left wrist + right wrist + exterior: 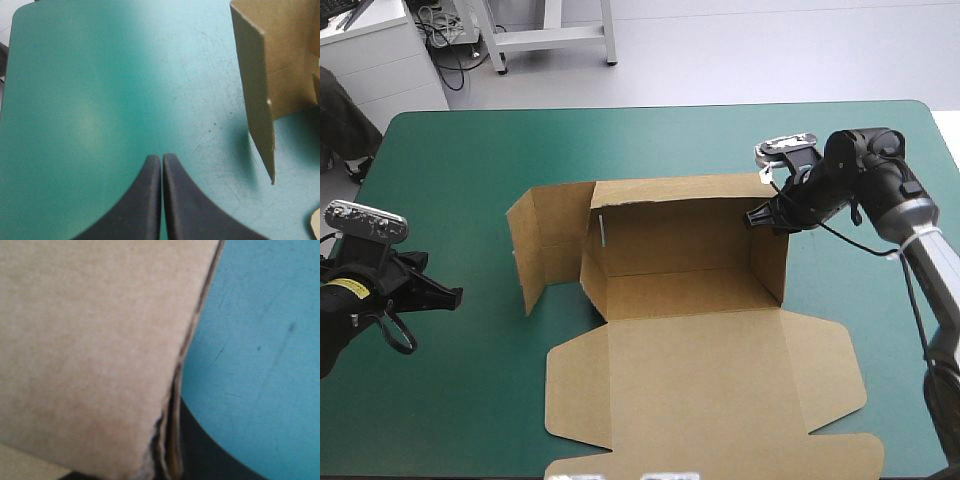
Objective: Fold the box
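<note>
Box (690, 270) half up, right side pinned

It sits mid-desk (650, 140) with the back and right walls raised and the lid (710, 390) lying flat toward the near edge. Right fingers (762, 214) are pinched on the top far corner of the right wall (772, 255), and the wrist view shows the board edge squeezed between them. I'd guess that's to hold the wall upright so it doesn't flop outward. Left fingers (190, 210) are pressed together with nothing in them, over bare cover well off to the box's left. They point toward the loose left flap (535, 245), which stands half open. My read: that flap needs swinging in and tucking next, and the left arm is parked there for that.
</note>
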`<act>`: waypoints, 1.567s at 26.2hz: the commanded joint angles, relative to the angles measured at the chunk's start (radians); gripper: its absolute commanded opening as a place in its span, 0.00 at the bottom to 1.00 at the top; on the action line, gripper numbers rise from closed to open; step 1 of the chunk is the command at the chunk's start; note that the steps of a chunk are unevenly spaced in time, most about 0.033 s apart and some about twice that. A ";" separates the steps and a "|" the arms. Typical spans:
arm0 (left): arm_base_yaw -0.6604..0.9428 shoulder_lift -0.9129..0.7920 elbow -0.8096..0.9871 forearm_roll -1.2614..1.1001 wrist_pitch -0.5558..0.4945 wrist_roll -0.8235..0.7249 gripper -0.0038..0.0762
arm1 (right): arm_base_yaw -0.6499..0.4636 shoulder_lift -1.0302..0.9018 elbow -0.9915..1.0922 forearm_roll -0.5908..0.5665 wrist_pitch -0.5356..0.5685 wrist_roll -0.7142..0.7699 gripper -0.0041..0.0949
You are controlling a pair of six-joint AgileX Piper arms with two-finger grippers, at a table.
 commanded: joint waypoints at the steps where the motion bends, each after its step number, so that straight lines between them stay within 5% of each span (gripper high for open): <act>1: 0.001 -0.008 -0.025 -0.009 -0.064 -0.001 0.04 | 0.000 0.072 -0.085 0.056 0.048 -0.053 0.02; 9: 0.001 -0.008 -0.025 -0.009 -0.062 -0.001 0.04 | 0.000 0.278 -0.246 0.055 0.046 -0.060 0.03; 12: 0.001 -0.008 -0.025 -0.009 -0.062 -0.001 0.04 | 0.000 0.330 -0.297 0.057 0.042 -0.058 0.14; 15: 0.001 -0.008 -0.025 -0.011 -0.061 -0.001 0.04 | 0.000 0.353 -0.331 0.059 0.024 -0.058 0.36; 17: 0.001 -0.008 -0.025 -0.018 -0.061 -0.001 0.04 | 0.000 0.354 -0.351 0.059 0.011 -0.060 0.65; 19: 0.001 -0.008 -0.025 -0.018 -0.061 -0.001 0.04 | 0.000 0.354 -0.392 0.062 0.043 -0.060 0.82; 41: 0.001 -0.008 -0.025 -0.020 -0.061 -0.009 0.04 | 0.000 -0.096 -0.282 0.019 0.047 0.009 0.83</act>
